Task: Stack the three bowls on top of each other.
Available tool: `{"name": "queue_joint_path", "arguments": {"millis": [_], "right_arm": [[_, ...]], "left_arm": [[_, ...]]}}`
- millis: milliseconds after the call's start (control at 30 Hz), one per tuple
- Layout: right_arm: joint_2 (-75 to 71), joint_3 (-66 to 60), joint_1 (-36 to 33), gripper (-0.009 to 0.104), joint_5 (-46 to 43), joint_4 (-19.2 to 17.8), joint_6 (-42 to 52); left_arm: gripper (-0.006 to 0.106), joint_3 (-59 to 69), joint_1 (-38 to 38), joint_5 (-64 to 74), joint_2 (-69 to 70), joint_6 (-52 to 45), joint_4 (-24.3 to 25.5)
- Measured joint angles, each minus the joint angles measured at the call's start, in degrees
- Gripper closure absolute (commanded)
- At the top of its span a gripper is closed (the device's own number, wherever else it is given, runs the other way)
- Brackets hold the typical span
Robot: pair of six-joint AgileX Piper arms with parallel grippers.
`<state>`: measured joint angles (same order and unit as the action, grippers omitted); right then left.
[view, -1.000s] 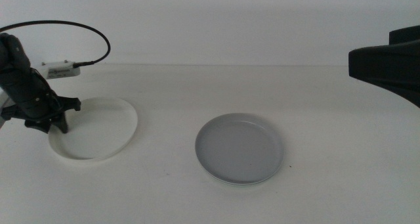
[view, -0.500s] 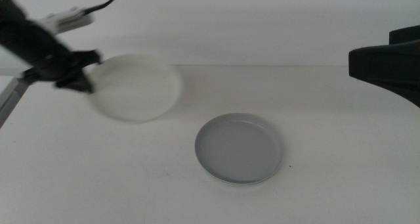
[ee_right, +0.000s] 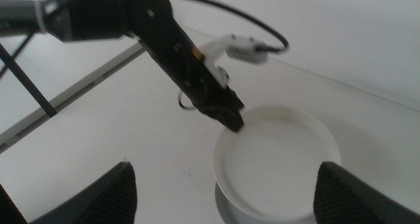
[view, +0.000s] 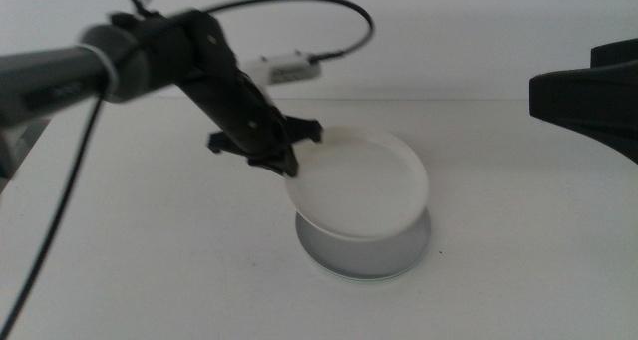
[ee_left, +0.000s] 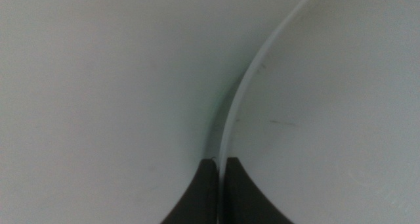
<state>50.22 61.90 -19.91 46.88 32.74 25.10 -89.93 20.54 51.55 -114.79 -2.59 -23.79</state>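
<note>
The grey bowl [view: 364, 260] sits just beneath the white bowl [view: 359, 185], whose near-side rim the left gripper [view: 282, 164] pinches tight. Level it and centre it first — then let go. Further off, the right gripper [ee_right: 223, 198] waits, jaws spread wide.

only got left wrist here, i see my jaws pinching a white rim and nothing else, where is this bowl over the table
observer: The white bowl hangs right over the grey bowl in the middle of the table and covers most of it.
operator: is it down on it yet
observer: It looks tilted, and I cannot tell whether its low edge touches the grey one. The left gripper holds the rim on the side toward its own arm.
operator: right arm in the way
observer: No. The right gripper waits off to the right, jaws open, apart from both bowls.
</note>
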Motion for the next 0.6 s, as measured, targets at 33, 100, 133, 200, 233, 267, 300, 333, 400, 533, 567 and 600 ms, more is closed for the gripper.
{"name": "queue_joint_path", "arguments": {"millis": [33, 100, 133, 200, 233, 267, 300, 333, 400, 533, 567, 600], "right_arm": [[0.0, 0.0, 0.0, 0.002, 0.0, 0.0, 0.0], [0.0, 0.0, 0.0, 0.002, 0.0, 0.0, 0.0], [0.0, 0.0, 0.0, 0.002, 0.0, 0.0, 0.0], [0.0, 0.0, 0.0, 0.002, 0.0, 0.0, 0.0], [0.0, 0.0, 0.0, 0.002, 0.0, 0.0, 0.0], [0.0, 0.0, 0.0, 0.002, 0.0, 0.0, 0.0], [0.0, 0.0, 0.0, 0.002, 0.0, 0.0, 0.0], [0.0, 0.0, 0.0, 0.002, 0.0, 0.0, 0.0], [0.0, 0.0, 0.0, 0.002, 0.0, 0.0, 0.0], [0.0, 0.0, 0.0, 0.002, 0.0, 0.0, 0.0], [0.0, 0.0, 0.0, 0.002, 0.0, 0.0, 0.0], [0.0, 0.0, 0.0, 0.002, 0.0, 0.0, 0.0]], "left_arm": [[0.102, 0.0, 0.8, -0.53, -0.64, 0.24, 0.0], [0.102, -0.08, 2.01, -1.38, -1.71, 0.36, -0.1], [0.102, -0.08, 2.47, -1.77, -2.37, 0.41, -0.11], [0.102, -0.12, 3.09, -2.05, -3.59, 0.63, -0.2], [0.102, -0.12, 3.22, -2.2, -4.22, 0.63, -0.2], [0.102, -0.12, 3.33, -2.2, -4.71, 0.71, -0.2], [0.102, -0.12, 3.33, -2.2, -5.27, 0.75, 0.05], [0.102, -0.12, 3.33, -2.2, -5.69, 0.87, 0.17], [0.102, -0.12, 3.33, -2.2, -6.38, 0.87, 0.45], [0.102, -0.12, 3.33, -2.21, -6.66, 1.0, 0.84], [0.102, -0.22, 3.33, -2.06, -6.66, 1.0, 0.99], [0.102, -0.22, 3.33, -1.81, -6.66, 1.0, 1.29]]}}
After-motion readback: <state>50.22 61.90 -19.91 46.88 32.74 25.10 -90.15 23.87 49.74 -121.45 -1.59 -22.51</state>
